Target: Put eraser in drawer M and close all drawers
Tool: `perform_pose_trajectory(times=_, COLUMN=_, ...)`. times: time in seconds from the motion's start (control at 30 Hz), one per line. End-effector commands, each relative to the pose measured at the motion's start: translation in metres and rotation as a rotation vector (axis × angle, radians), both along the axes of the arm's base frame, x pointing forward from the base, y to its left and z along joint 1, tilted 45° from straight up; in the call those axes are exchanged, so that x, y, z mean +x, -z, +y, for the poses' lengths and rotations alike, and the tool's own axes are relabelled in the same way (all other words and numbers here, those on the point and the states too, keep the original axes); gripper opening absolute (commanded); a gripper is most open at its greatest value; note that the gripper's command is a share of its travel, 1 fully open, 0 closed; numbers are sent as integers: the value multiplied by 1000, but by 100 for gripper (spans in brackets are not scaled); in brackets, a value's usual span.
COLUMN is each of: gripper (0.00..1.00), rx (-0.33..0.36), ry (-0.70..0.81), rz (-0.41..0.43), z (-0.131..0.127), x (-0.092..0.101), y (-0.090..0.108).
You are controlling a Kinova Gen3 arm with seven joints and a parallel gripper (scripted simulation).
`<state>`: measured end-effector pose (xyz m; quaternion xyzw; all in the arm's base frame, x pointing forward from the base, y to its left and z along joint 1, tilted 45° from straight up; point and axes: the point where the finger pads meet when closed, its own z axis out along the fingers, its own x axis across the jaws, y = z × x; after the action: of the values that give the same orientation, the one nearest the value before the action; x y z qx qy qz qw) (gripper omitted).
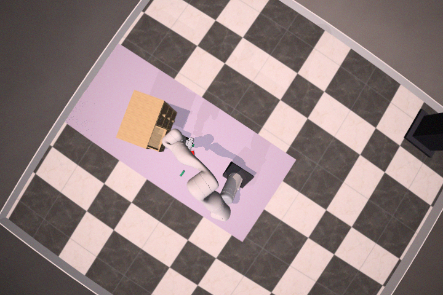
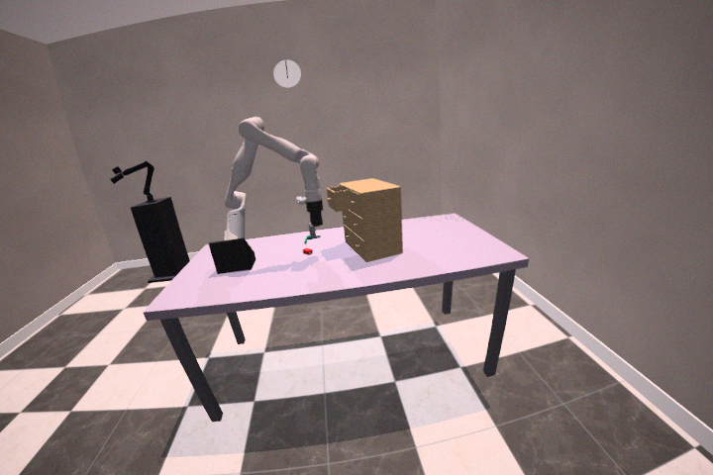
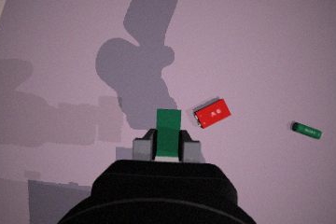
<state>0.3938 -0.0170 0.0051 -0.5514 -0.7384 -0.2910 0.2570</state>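
Observation:
My gripper [image 3: 167,140] [image 2: 312,231] is shut on the green eraser [image 3: 168,125] [image 2: 307,238], a flat green block that sticks out past the fingertips. I hold it a little above the lilac table [image 2: 436,251] [image 1: 124,76], just in front of the wooden chest [image 1: 141,118] [image 2: 376,221]. One upper drawer [image 2: 338,197] on the side facing me stands pulled out of the chest's front. I cannot read the drawer letters. In the top view the arm hides most of the gripper.
A red block [image 3: 213,112] [image 2: 307,250] [image 1: 192,152] lies on the table just right of the held eraser. A small green cylinder [image 3: 307,130] [image 1: 182,173] lies farther off. A black box [image 2: 232,255] [image 1: 238,173] stands by the arm's base.

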Motion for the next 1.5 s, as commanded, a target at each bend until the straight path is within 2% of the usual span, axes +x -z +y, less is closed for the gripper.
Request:
perform_pose_trajectory(times=0.0, gripper=45, rx=-3, ry=14, rz=-1, z=0, x=5, y=-1)
perform_pose_trajectory(times=0.83, gripper=45, rx=-3, ry=15, rz=1, z=-4, x=5, y=-5)
perform_pose_trajectory(times=1.47, gripper=45, rx=-3, ry=15, rz=1, z=-39, x=7, y=-40)
